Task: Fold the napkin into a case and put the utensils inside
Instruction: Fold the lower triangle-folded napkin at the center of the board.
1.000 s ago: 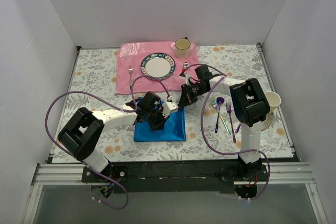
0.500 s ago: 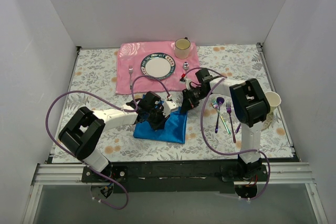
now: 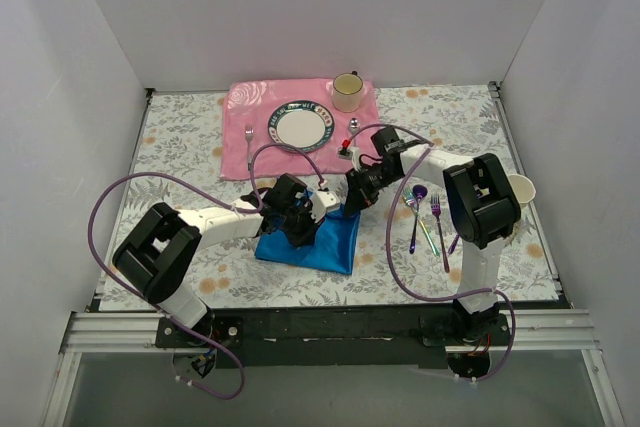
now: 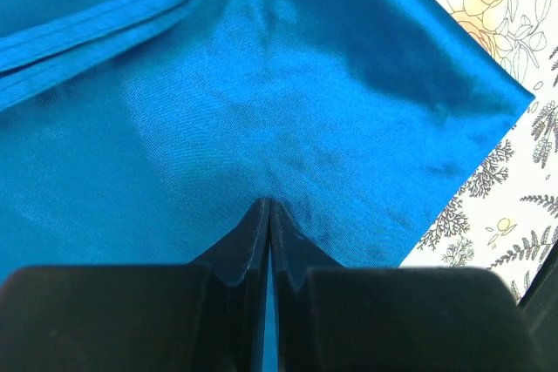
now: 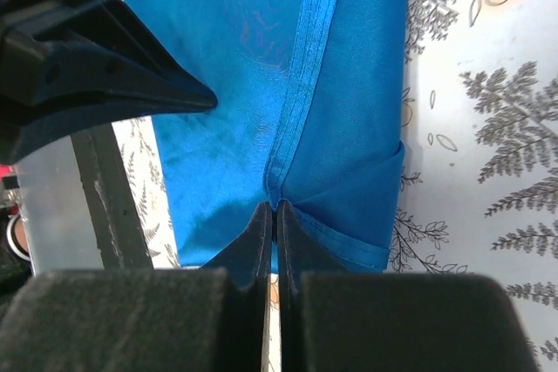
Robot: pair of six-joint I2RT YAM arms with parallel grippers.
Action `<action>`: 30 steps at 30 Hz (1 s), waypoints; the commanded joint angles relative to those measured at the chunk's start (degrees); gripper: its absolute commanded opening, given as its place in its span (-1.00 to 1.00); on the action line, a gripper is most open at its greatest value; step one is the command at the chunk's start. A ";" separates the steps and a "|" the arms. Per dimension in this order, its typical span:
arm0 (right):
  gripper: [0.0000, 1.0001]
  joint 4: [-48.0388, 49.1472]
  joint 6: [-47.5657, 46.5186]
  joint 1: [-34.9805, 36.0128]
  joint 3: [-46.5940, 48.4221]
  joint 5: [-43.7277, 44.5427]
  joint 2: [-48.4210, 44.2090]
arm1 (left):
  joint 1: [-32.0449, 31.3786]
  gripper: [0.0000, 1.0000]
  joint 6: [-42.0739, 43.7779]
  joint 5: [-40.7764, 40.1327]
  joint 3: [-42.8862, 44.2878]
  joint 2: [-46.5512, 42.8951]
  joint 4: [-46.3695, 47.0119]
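Note:
The blue napkin (image 3: 318,245) lies folded on the floral tablecloth between the two arms, with a doubled hem (image 5: 301,58) running down its middle. My left gripper (image 3: 296,224) is shut on the cloth (image 4: 288,84) near its middle, its jaws pinching a pucker of it (image 4: 268,204). My right gripper (image 3: 352,204) is shut on the napkin's far right corner, pinching the hem end (image 5: 275,206). The iridescent utensils (image 3: 427,219), a spoon and a fork among them, lie on the table to the right of the napkin. No case shows.
A pink placemat (image 3: 240,142) at the back holds a plate (image 3: 301,127), a mug (image 3: 347,92), a silver fork (image 3: 249,135) and a silver spoon (image 3: 353,126). A paper cup (image 3: 520,191) stands at the right edge. White walls enclose the table.
The right gripper has pulled the napkin's far right corner slightly toward the front, skewing the cloth. The left gripper has stayed on the middle and its jaws closed fully.

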 commanded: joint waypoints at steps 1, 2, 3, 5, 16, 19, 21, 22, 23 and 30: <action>-0.97 -4.01 -5.90 0.78 -0.48 1.69 0.47 | -0.23 -0.99 0.15 -3.09 -1.57 1.99 -2.45; -0.97 -4.27 -6.53 0.87 -0.57 2.65 0.74 | -0.23 -0.99 0.07 -3.09 -1.66 1.99 -2.45; -0.97 -4.71 -7.23 0.87 -0.57 3.01 0.83 | -0.23 -0.99 -0.02 -3.09 -1.66 2.07 -2.45; -0.97 -4.89 -8.72 0.87 -1.10 3.80 0.92 | -0.23 -0.99 -0.37 -3.00 -1.75 2.25 -2.37; -0.97 -3.66 -14.18 1.05 -3.29 10.56 2.06 | 0.30 -1.00 -3.09 -0.37 -1.75 0.67 -1.75; -0.97 -3.22 -14.71 1.13 -2.95 11.10 1.80 | 1.44 -0.92 -5.02 2.79 -1.31 -3.01 -1.66; -0.97 -2.95 -14.71 1.05 -2.16 11.19 1.62 | 1.71 -0.83 -5.12 4.90 -1.04 -6.70 -2.36; -0.97 -3.04 -14.71 1.05 -1.89 11.45 1.71 | 1.88 -0.81 -4.42 4.91 -1.04 -7.84 -2.54; -0.97 -2.95 -14.71 1.13 -1.54 11.71 1.79 | 1.88 -0.79 -3.46 5.26 -1.13 -10.21 -3.06; -0.97 -3.83 -16.29 1.13 2.68 13.03 3.90 | 2.85 -0.69 12.98 7.11 -7.89 -18.93 -3.77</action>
